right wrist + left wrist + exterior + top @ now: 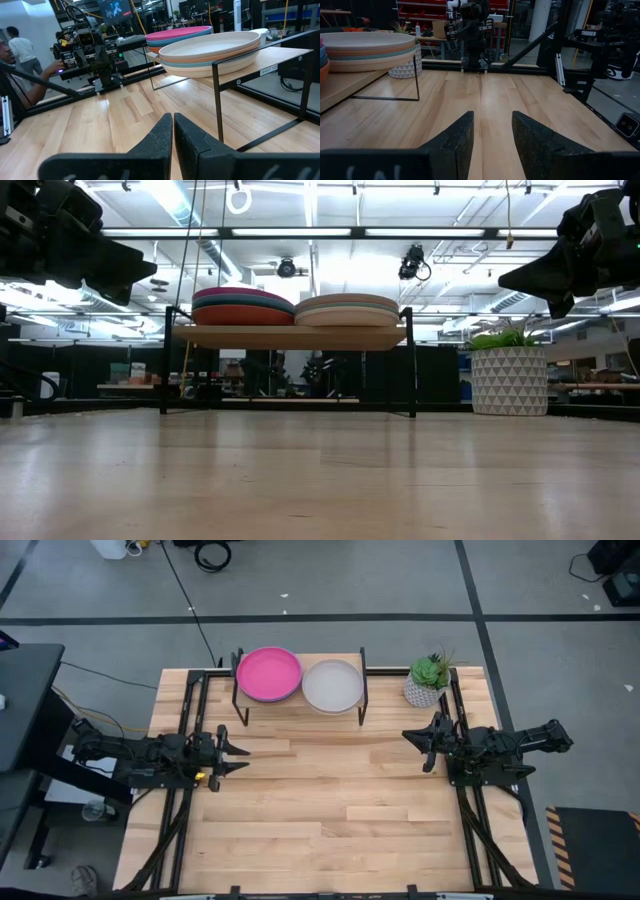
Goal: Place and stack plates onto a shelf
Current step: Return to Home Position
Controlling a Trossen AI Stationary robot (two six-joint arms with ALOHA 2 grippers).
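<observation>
Two stacks of plates rest on the shelf [300, 703] at the table's far edge. The left stack has a pink plate [268, 673] on top; the right stack has a grey plate [332, 685] on top. The low view shows both stacks [243, 306] [347, 309] sitting flat on the wood top. My left gripper [240, 752] hovers open near the table's left side, empty. My right gripper [418, 743] hovers shut near the right side, in front of the potted plant, empty. The wrist views show the fingers apart [492, 135] and together [173, 137].
A small potted plant in a white patterned pot [428, 681] stands at the far right corner beside the shelf. Black frame rails run along both table sides. A person [15, 55] stands beyond the left arm. The tabletop [330, 810] in front of the shelf is bare wood.
</observation>
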